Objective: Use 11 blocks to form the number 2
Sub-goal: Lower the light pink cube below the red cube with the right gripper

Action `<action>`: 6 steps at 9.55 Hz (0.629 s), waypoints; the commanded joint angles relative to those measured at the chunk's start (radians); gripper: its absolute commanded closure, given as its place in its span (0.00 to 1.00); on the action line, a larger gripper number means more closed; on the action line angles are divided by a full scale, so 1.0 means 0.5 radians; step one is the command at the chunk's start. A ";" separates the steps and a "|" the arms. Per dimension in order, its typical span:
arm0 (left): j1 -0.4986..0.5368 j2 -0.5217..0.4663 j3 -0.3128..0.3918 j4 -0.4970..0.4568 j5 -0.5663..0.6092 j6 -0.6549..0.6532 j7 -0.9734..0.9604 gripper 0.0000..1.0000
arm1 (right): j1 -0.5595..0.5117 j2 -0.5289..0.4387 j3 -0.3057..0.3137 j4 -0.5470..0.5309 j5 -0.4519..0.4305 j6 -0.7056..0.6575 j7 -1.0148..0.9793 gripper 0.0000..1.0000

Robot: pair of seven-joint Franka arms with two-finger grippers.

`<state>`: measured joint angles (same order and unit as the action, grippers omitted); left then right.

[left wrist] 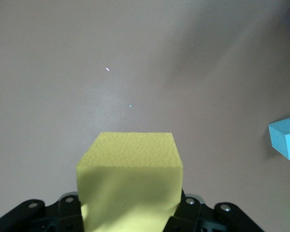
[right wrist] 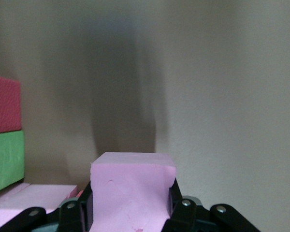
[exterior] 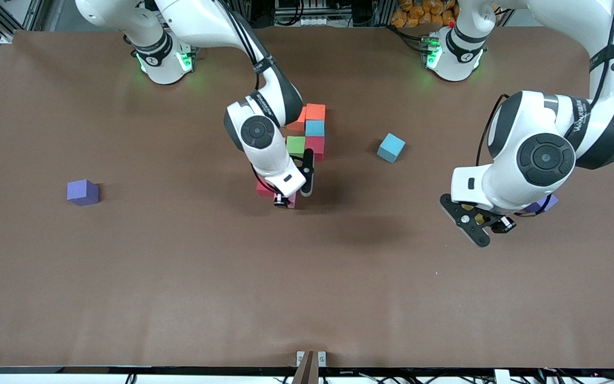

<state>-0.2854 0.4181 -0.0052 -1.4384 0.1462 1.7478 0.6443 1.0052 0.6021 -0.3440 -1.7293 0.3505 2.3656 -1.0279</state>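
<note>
A partly built number 2 point(exterior: 309, 133) lies mid-table: two orange blocks point(exterior: 315, 112), a light blue one point(exterior: 315, 128), green point(exterior: 296, 145) and red point(exterior: 316, 146), with a red block point(exterior: 263, 189) nearer the front camera. My right gripper point(exterior: 289, 200) is low at that near end, shut on a pink block point(right wrist: 132, 191); red point(right wrist: 4, 104), green point(right wrist: 5, 162) and another pink block point(right wrist: 29, 198) lie beside it. My left gripper point(exterior: 478, 218) hangs over bare table toward the left arm's end, shut on a yellow block point(left wrist: 129, 179).
A loose light blue block point(exterior: 391, 148) lies between the cluster and the left arm, and also shows in the left wrist view point(left wrist: 286, 137). One purple cube point(exterior: 82, 192) sits toward the right arm's end. Another purple cube point(exterior: 544, 204) is half hidden under the left arm.
</note>
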 commanded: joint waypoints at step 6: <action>-0.009 -0.036 -0.005 -0.026 0.048 -0.029 0.024 1.00 | 0.180 -0.143 0.007 -0.395 0.103 0.398 0.000 0.95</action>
<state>-0.2866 0.4181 -0.0055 -1.4389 0.1462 1.7478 0.6443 1.0740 0.5685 -0.3379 -1.8668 0.3774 2.5312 -1.0290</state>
